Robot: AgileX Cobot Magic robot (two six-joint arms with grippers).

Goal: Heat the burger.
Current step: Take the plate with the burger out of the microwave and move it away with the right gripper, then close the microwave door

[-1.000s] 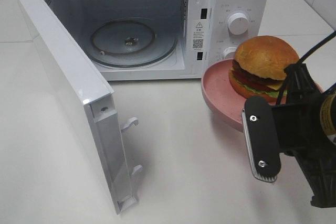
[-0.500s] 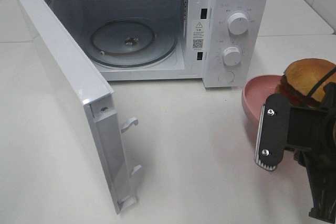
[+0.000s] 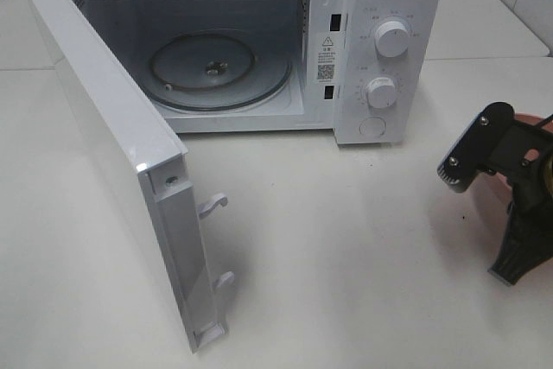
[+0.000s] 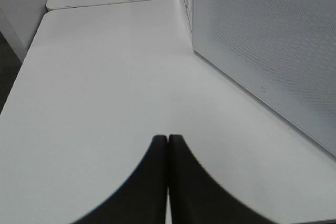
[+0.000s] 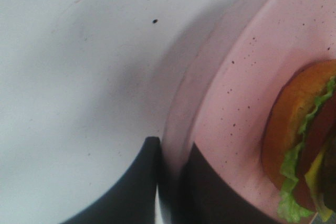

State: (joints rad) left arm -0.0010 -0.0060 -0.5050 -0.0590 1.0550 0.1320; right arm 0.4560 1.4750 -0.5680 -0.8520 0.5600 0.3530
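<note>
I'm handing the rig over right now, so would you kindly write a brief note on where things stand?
Right gripper: shut on the rim of the pink plate, at the right edge of the table.
Left gripper: shut, holding nothing, beside the microwave door.
Burger: on the plate, outside the microwave.
Done: door open, turntable bare, plate gripped.
Left: put plate and burger down on the table at the right, release.

Burger (image 5: 304, 145) cropped by the right wrist frame — from overhead, hidden behind the right hand (image 3: 484, 149).
</note>
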